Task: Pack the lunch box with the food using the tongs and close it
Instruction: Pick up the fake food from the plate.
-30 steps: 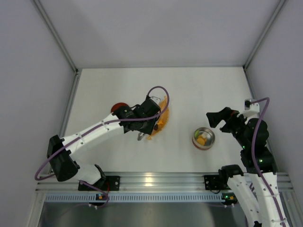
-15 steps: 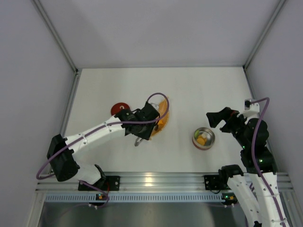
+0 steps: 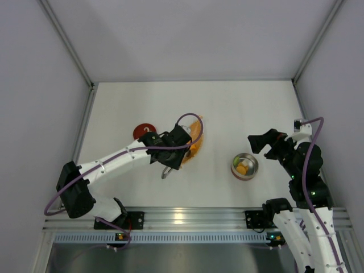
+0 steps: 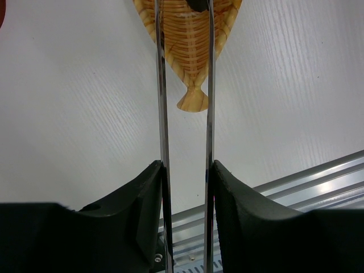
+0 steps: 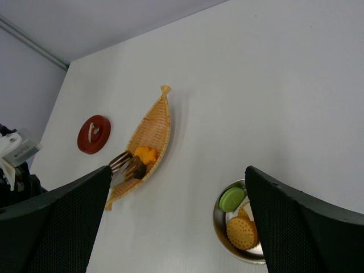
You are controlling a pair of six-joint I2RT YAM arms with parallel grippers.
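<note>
My left gripper point(image 3: 172, 152) point(image 4: 186, 170) is shut on the tongs point(image 4: 162, 102), pressing both silver arms partway together. Their forked tips point(image 5: 124, 165) reach into the orange leaf-shaped tray point(image 3: 197, 142) point(image 5: 152, 129) and flank a brown piece of food point(image 5: 135, 169). An orange piece point(image 5: 146, 154) lies just beyond them. The steel lunch box point(image 3: 244, 166) point(image 5: 220, 224) stands to the right, holding a green piece point(image 5: 231, 198) and yellow biscuits point(image 5: 242, 232). Left of the tray lies the lunch box's red lid point(image 3: 145, 131) point(image 5: 94, 134). My right gripper point(image 3: 259, 145) point(image 5: 177, 170) hangs open and empty above and beside the lunch box.
The tray's tail point(image 4: 193, 100) points toward the aluminium rail point(image 3: 182, 219) at the table's near edge. Grey walls close in the table at the back and on both sides.
My left gripper has drawn slightly back toward the near edge with the tongs, uncovering the whole red lid. The right arm has not moved.
</note>
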